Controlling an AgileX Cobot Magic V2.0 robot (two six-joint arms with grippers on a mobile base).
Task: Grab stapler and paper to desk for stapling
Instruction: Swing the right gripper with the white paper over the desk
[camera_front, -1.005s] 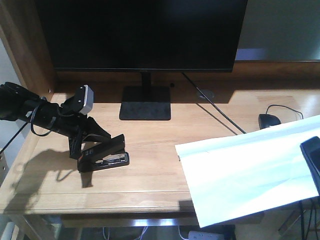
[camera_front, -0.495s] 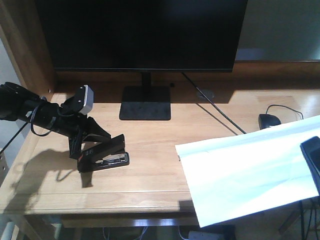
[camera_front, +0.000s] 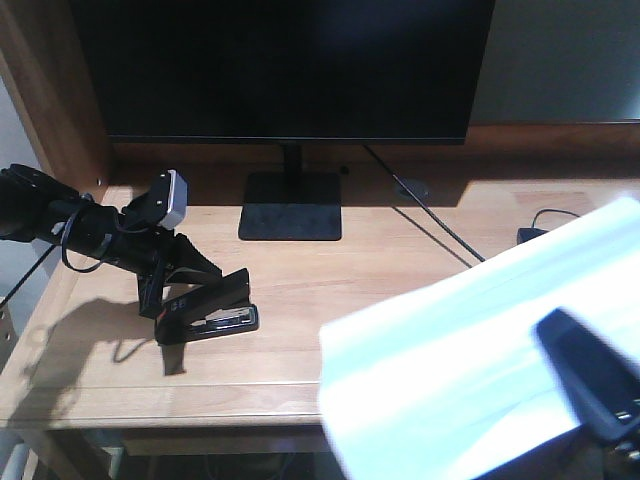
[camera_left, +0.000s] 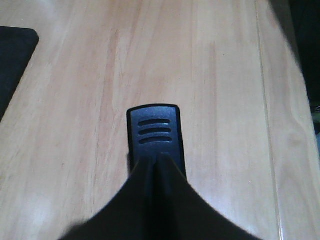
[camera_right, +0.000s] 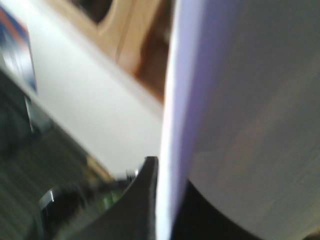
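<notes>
Left end effector (camera_front: 170, 290) is clamped on the stapler (camera_front: 215, 310) at the left of the bench (camera_front: 300, 290); right end effector (camera_front: 590, 385) pinches the paper (camera_front: 450, 380), blurred, over its right front corner.

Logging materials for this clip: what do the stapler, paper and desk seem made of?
Stapler: probably matte black plastic, ribbed end, with a silver metal strip. Paper: thin white sheet, bowing while held; blurred. Desk: light wood, visible plank grain, slight sheen; solid or veneer unclear.
</notes>
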